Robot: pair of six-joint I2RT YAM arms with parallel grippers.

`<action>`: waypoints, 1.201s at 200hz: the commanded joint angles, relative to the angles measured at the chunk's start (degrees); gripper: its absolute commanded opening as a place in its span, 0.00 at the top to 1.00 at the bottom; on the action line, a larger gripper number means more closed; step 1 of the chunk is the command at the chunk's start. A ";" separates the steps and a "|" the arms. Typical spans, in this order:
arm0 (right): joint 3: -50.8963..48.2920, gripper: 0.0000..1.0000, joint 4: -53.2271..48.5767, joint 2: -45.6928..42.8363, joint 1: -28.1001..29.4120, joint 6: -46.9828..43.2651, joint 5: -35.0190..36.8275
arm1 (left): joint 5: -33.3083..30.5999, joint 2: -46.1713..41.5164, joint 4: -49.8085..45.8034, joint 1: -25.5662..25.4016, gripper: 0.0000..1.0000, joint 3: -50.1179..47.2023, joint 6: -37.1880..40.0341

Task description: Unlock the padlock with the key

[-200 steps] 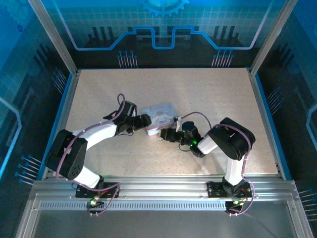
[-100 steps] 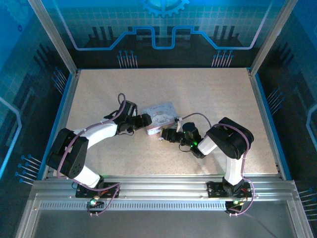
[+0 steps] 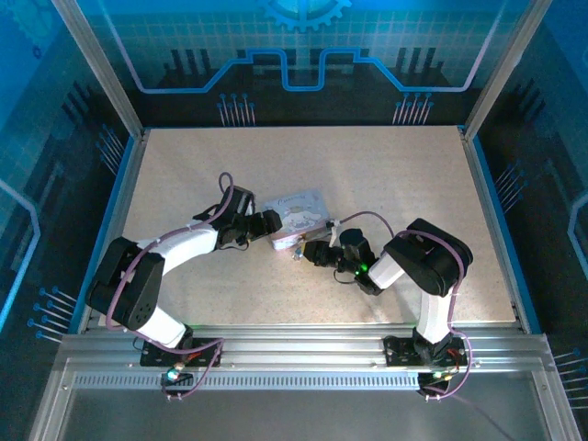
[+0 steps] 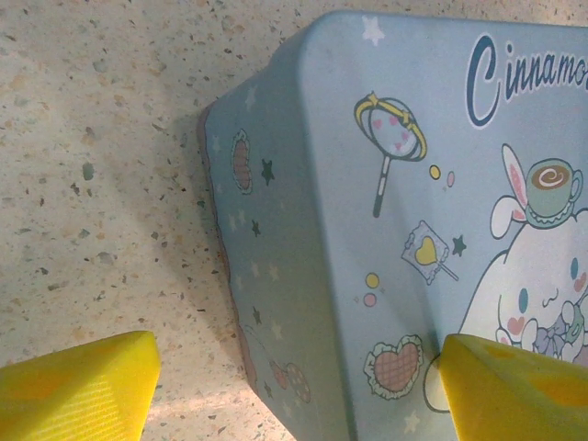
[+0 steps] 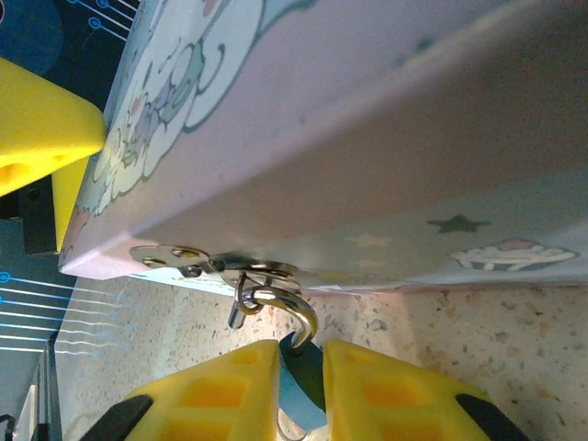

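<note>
The right gripper is clenched on the padlock; its shackle hooks the hasp of the cartoon-printed tin (long axis in line with the fingers); the left gripper, spread wide over the tin's corner, is farther.

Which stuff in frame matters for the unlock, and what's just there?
In play: padlock, hooked in the hasp, pinched by right fingers.
Just there: cartoon tin; left fingers, spread at its corner; table.
</note>
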 commanded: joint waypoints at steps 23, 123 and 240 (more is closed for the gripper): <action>0.73 0.85 0.86 0.58 0.45 -0.37 0.79 | 0.16 0.97 -0.25 0.42 0.19 0.39 0.91; -0.51 0.86 3.21 -0.25 0.19 1.43 1.66 | 0.20 0.90 0.29 0.44 0.19 -0.65 0.58; -0.70 0.68 4.34 2.11 -0.43 2.14 3.23 | 0.37 0.99 0.42 0.43 0.19 -0.68 0.47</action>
